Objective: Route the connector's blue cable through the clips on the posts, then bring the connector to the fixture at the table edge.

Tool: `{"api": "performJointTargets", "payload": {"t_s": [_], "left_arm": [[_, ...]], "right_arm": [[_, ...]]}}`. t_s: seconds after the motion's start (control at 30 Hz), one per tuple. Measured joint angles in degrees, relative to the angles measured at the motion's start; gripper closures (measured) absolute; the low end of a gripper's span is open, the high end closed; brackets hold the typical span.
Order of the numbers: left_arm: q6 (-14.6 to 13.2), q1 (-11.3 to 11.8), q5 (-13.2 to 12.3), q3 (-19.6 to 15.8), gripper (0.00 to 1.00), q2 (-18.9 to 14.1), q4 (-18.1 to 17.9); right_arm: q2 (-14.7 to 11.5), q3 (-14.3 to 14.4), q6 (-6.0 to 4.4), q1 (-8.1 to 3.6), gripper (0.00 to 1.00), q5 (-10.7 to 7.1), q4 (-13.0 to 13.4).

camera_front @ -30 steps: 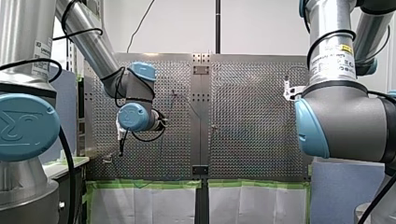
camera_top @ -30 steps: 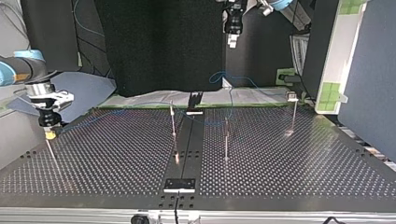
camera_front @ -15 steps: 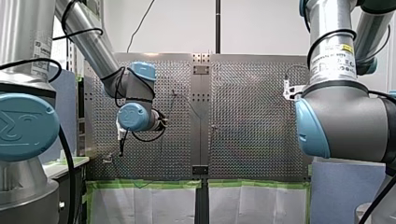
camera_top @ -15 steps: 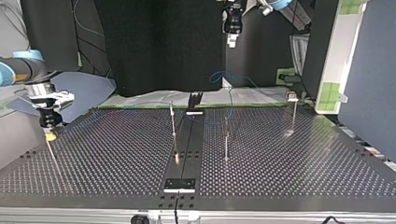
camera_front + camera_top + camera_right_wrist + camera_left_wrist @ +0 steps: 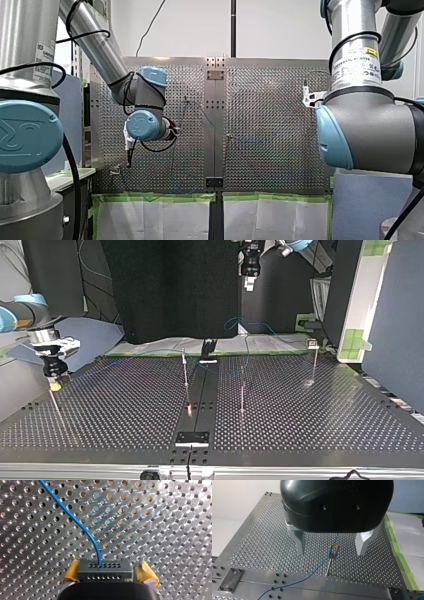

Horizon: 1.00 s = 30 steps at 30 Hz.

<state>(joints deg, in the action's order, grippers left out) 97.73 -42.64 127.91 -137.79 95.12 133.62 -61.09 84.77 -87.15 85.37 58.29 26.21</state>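
**Connector clamped, cable trailing**

My right claw (image 5: 108, 572) pinches the connector (image 5: 103, 570) between yellow pads (image 5: 71, 571) — a dark, boxy block with rows of tiny holes, held over the shiny perforated worktop (image 5: 162, 530) near its side edge. The thin blue cable (image 5: 75, 521) curves out of its face. My left claw (image 5: 331, 551), metal fingers (image 5: 299, 542) spread wide, hangs above a slim post (image 5: 328, 566) — the cable crosses its clip (image 5: 334, 555).

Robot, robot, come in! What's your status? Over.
Left gripper open, post ahead of it. Right gripper shut on connector, blue cable trailing out. Nothing seen in the way.
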Motion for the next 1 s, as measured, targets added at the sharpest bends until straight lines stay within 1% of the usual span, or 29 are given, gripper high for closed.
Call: {"api": "performJointTargets", "payload": {"t_s": [0.73, 1.0], "left_arm": [[0.2, -0.1, 0.0, 0.0, 0.00, 0.0, 0.0], [0.0, 0.6, -0.7, 0.2, 0.00, 0.0, -0.3]], "right_arm": [[0.0, 0.0, 0.00, 0.02, 0.00, 0.00, 0.0], [0.0, 0.0, 0.00, 0.02, 0.00, 0.00, 0.0]]}}
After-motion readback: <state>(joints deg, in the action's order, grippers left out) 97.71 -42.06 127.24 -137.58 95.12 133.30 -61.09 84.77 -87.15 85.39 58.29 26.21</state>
